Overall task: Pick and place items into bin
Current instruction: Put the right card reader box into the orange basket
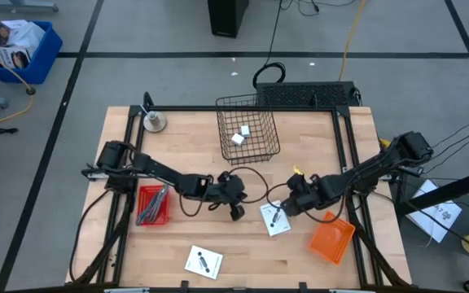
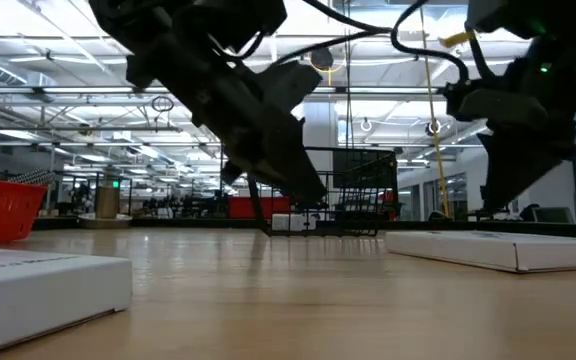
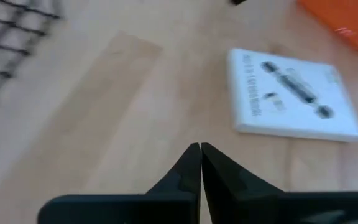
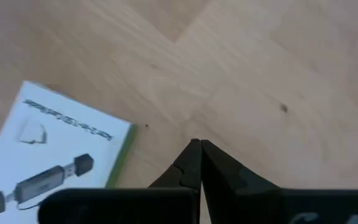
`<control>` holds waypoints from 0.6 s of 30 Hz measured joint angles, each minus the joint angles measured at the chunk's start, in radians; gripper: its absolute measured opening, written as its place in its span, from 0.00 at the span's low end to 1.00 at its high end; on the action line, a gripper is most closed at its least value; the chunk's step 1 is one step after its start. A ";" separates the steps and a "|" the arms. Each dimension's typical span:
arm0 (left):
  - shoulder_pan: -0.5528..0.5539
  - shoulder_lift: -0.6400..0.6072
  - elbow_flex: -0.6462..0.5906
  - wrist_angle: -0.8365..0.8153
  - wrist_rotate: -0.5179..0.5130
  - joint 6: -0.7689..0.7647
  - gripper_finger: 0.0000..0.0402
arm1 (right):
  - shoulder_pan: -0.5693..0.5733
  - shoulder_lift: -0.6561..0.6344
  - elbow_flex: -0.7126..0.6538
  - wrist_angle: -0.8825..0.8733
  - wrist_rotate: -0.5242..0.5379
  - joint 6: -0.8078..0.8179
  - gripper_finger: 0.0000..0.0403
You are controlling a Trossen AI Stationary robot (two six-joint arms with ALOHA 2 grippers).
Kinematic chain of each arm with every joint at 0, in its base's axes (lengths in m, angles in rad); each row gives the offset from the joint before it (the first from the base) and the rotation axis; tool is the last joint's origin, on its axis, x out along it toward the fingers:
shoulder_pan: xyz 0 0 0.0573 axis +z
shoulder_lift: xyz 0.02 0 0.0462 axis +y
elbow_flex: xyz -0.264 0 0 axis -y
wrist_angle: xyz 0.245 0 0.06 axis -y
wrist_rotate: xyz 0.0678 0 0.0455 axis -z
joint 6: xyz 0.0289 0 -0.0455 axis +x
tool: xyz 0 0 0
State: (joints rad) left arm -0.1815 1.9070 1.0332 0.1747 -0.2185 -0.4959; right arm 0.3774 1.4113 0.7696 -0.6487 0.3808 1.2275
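Note:
Two white cards with black marks lie flat on the wooden table: one (image 1: 275, 218) between the grippers, shown in the left wrist view (image 3: 294, 93) and the right wrist view (image 4: 55, 163), the other (image 1: 203, 262) near the near edge. A wire basket (image 1: 248, 130) at the far side holds small white blocks (image 1: 241, 135). A red bin (image 1: 153, 205) holds a grey metal tool (image 1: 151, 203). My left gripper (image 1: 238, 210) (image 3: 200, 149) hovers shut just left of the middle card. My right gripper (image 1: 288, 203) (image 4: 199, 146) hovers shut at that card's right edge. No blue-handled tool is in view.
An orange bin (image 1: 332, 240) sits tilted near the table's right near corner, close to my right arm. A round grey metal object (image 1: 155, 122) stands at the far left corner. Black cables loop over the table's middle (image 1: 255, 183). Bare wood lies between the basket and the cards.

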 joint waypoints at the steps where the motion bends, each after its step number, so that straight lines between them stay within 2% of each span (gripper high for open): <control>1: 0.004 0.007 0.000 0.023 0.024 -0.004 0.04 | -0.001 0.000 -0.015 0.013 -0.022 0.018 0.00; 5: 0.011 0.028 0.002 0.076 0.136 -0.006 0.01 | -0.002 0.000 -0.088 0.157 -0.120 0.023 0.00; 8: 0.007 0.050 0.000 0.115 0.159 0.004 0.03 | -0.004 0.000 -0.128 0.262 -0.147 0.019 0.00; 13: 0.006 0.098 0.002 0.221 0.303 0.005 0.02 | -0.004 0.001 -0.151 0.379 -0.176 -0.009 0.00; 18: 0.003 0.104 0.013 0.240 0.294 -0.003 0.02 | -0.004 0.001 -0.151 0.428 -0.175 -0.040 0.00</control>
State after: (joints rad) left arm -0.1787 2.0112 1.0462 0.4147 0.0755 -0.4992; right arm 0.3733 1.4120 0.6187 -0.2210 0.2063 1.1874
